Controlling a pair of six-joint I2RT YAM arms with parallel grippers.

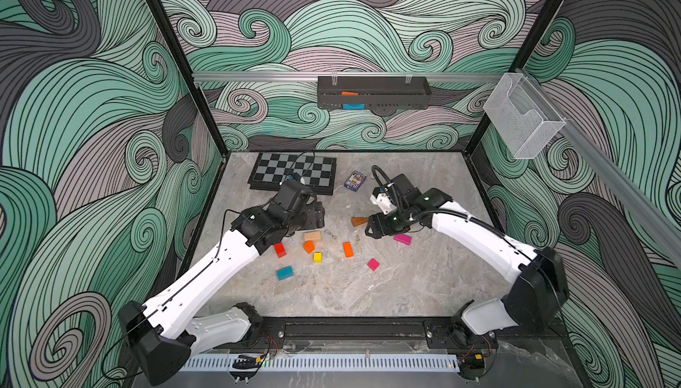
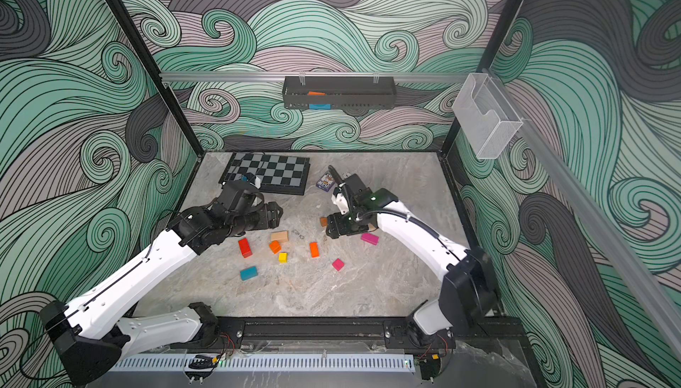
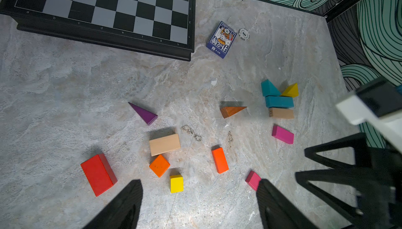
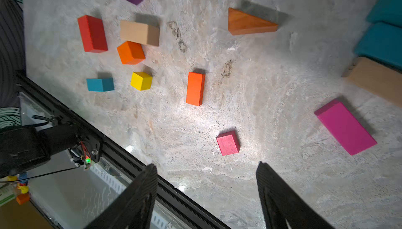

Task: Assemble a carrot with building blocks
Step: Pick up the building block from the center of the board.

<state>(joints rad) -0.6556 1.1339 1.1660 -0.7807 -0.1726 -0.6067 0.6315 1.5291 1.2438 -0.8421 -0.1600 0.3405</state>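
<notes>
Marbled stone-look worktop (image 1: 405,286) carries matte painted wooden building blocks (image 3: 219,160): cuboids, cubes, wedges. An orange wedge (image 4: 248,22) lies ahead of the right claw (image 4: 206,164), and a pink cube (image 4: 228,143) sits nearest its tips. Teal blocks (image 4: 382,45) are cut off at the frame edge. Both arms extend low with elbows bent. The left claw (image 3: 199,182) and right claw gape wide, gripping nothing.
</notes>
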